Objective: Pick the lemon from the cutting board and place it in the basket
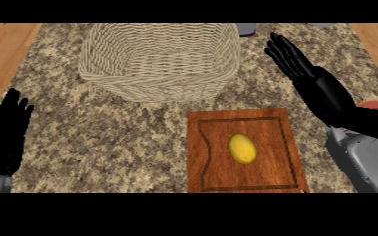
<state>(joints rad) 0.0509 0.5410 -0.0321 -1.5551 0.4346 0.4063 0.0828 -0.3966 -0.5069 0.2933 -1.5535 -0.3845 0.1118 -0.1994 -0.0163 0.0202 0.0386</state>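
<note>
Sitting untouched on the cutting board [246, 150]: one lemon [242, 148]. Around it: one basket [160, 60], two hands, nobody holding anything.

Head view only, so: the lemon is roughly mid-board, and the board's near edge is cut off at the bottom. The wicker basket sits on the granite counter [96, 140] behind the board, its far rim clipped at the top. Right hand [295, 62] hovers right of the basket, fingers straight and relaxed, well apart from the lemon. Left hand [13, 125] rests at the left edge, fingers up, partly out of frame. Something grey [246, 28] pokes out behind the basket, can't tell what.
</note>
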